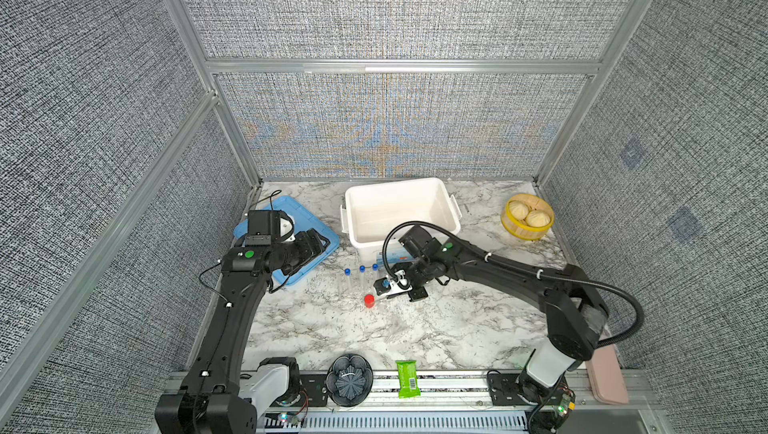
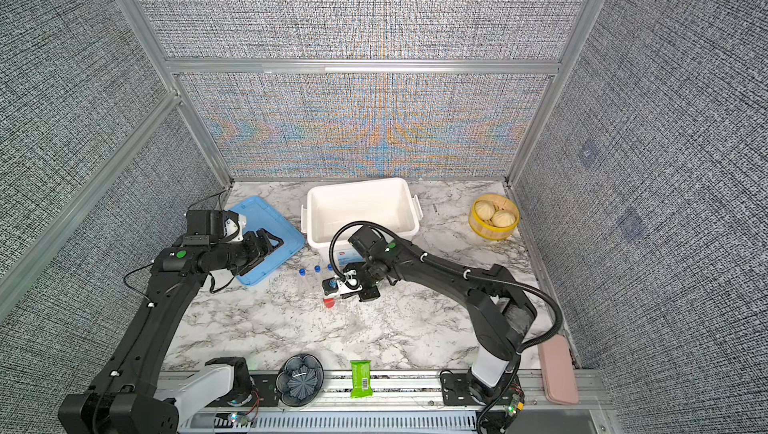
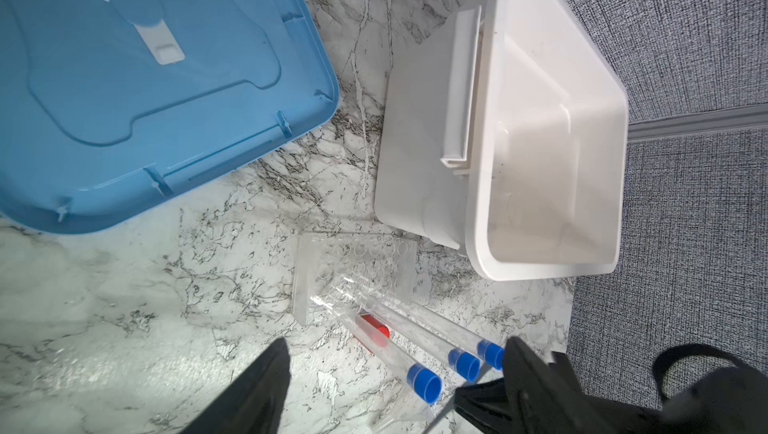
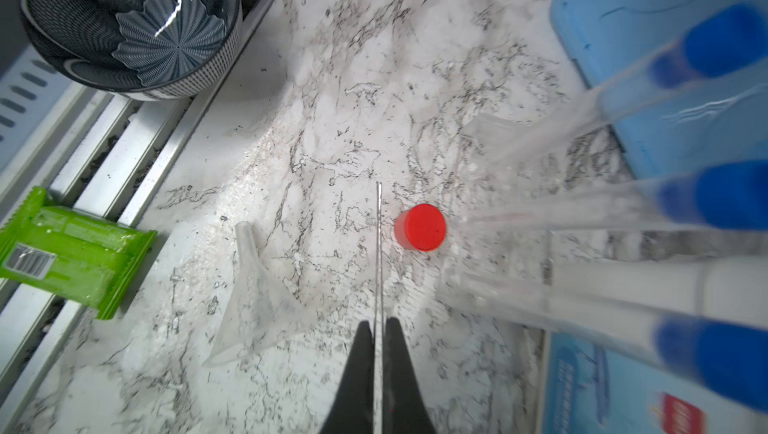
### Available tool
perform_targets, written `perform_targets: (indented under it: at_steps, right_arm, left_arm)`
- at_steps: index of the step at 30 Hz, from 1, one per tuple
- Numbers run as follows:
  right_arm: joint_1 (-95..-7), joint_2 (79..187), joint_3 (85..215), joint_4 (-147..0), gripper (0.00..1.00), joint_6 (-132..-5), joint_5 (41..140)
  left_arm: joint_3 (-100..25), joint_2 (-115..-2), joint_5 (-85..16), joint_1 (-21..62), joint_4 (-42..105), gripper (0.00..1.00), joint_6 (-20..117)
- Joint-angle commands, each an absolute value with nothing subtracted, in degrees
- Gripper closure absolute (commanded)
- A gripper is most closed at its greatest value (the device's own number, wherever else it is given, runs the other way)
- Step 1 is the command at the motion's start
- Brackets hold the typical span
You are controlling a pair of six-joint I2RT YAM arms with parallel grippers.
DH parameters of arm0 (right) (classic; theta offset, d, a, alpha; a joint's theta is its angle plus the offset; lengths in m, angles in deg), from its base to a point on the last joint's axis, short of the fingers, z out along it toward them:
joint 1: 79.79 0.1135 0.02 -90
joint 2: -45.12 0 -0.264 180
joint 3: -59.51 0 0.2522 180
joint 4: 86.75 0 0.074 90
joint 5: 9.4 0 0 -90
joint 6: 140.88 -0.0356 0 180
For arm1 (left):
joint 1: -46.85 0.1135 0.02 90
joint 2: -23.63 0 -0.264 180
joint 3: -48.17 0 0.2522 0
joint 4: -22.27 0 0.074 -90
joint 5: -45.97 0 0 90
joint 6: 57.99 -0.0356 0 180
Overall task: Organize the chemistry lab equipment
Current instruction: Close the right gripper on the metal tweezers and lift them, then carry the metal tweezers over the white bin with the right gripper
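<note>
Three clear blue-capped tubes (image 1: 362, 276) stand upright in a clear rack (image 3: 353, 261) in front of the white bin; they also show in the left wrist view (image 3: 424, 382). A red-capped vial (image 1: 369, 299) (image 4: 420, 226) stands just in front of them. My right gripper (image 1: 386, 295) (image 4: 377, 328) is beside the vial, shut on a thin rod that sticks out past its fingertips. A small clear funnel-shaped glass piece (image 4: 249, 299) lies on the marble close by. My left gripper (image 1: 316, 241) (image 3: 399, 344) hovers open over the blue lid, holding nothing.
The white bin (image 1: 399, 183) stands at the back centre, the blue lid (image 1: 291, 207) to its left. A yellow steamer with buns (image 1: 527, 216) sits at the back right. At the front rail are a dark fluted bowl (image 1: 349, 380), a green snack packet (image 1: 407, 378) and a pink pad (image 1: 606, 373).
</note>
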State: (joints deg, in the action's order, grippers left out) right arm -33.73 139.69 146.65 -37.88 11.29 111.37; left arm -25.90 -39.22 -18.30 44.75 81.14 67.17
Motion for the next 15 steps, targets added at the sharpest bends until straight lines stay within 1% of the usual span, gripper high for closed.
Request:
perform_targets:
  at_steps: [1, 4, 7, 15]
  right_arm:
    - [-37.1, 135.8, 148.8, -32.7, 1.00, 9.9, 114.0]
    - [-40.6, 133.3, 151.9, -34.0, 1.00, 8.3, 113.9]
    - [-43.6, 134.2, 156.1, -36.4, 1.00, 6.9, 113.2]
    - [-48.5, 148.9, 173.9, -34.8, 1.00, 5.5, 110.9]
  left_arm:
    - [-26.5, -39.4, -17.1, 44.8, 81.4, 0.19, 66.7]
    - [-25.1, -39.3, -16.4, 44.8, 79.3, 0.18, 66.9]
    - [-24.4, -40.0, -15.6, 44.8, 78.1, 0.18, 67.6]
    - [-23.9, -42.6, -11.0, 44.8, 77.2, 0.18, 67.9]
